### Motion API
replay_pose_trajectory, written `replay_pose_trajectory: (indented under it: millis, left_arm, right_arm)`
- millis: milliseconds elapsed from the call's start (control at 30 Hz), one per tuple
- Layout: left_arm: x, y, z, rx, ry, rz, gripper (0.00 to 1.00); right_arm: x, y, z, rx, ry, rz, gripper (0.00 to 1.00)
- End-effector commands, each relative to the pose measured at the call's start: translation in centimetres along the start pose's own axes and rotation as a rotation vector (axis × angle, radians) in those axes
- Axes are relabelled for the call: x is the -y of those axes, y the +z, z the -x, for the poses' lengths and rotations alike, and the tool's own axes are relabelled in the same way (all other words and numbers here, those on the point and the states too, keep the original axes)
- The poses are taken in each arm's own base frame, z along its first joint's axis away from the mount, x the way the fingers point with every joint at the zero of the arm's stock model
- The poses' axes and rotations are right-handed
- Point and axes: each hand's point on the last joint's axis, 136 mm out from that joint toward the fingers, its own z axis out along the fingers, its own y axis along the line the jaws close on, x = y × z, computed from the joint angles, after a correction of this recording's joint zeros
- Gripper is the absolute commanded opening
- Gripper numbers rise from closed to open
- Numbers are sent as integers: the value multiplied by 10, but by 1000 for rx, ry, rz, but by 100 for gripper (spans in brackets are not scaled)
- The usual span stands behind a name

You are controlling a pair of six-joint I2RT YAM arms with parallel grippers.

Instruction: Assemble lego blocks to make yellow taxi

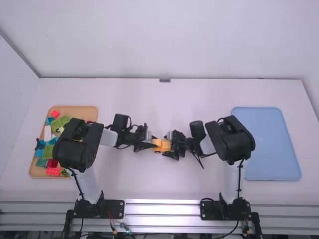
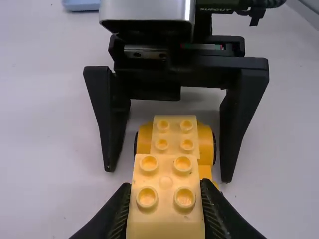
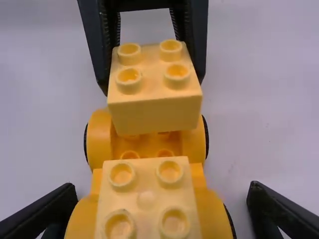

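Pinching one block (image 3: 154, 112) of two, left pincer (image 1: 155, 142)

A yellow block (image 3: 153, 113) sits over a wheeled, block-topped yellow base (image 3: 146, 143).

White table (image 1: 159, 186), flat top, fills most of the high view. Far edge runs straight across the upper part of the frame, small grey fitting (image 1: 165, 80) at its middle. Near edge meets metal rails (image 1: 162, 208) along the bottom. Wooden tray (image 1: 82, 109) at left of frame, rounded corners, partly hidden, coloured blocks in it. Blue tray (image 1: 271, 149) at right of frame, rounded corners, longer front to back than wide, left side partly hidden. Yellow wheeled base (image 3: 141, 145) mid-frame, between the trays, well apart from both; looks upright, wheel contact with tabletop hidden.
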Motion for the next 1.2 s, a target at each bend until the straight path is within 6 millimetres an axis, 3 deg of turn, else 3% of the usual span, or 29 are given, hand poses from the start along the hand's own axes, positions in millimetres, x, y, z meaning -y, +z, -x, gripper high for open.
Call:
replay_pose_trajectory:
  millis: [0, 167, 200, 367, 400, 500, 833, 1000, 1167]
  left_arm:
    - [7, 2, -3, 11, -37, -21, 15]
    - [9, 2, -3, 8, -47, -28, 15]
    - [9, 3, -3, 8, -44, -27, 15]
    - [9, 2, -4, 8, -46, -28, 15]
    - [9, 2, -3, 8, -45, -28, 15]
    - [9, 3, -4, 8, -47, -28, 16]
    - [17, 18, -9, -60, -22, -45, 11]
    - [15, 17, -10, -64, -23, -37, 9]
    - [18, 19, -9, -64, -23, -46, 11]
  right_arm:
    - [-3, 4, -1, -2, -19, 10, 88]
    - [-3, 7, 0, -9, -27, 8, 78]
    - [-2, 7, -1, -13, -26, 3, 72]
    - [-2, 7, -1, -12, -24, 6, 66]
    - [-3, 7, -1, -13, -23, 7, 56]
    - [-3, 7, -1, -12, -23, 7, 52]
    - [-4, 7, -2, -16, -18, 12, 50]
    - [-16, 6, -1, 9, -74, 67, 49]
    - [-16, 6, -1, 9, -73, 68, 50]
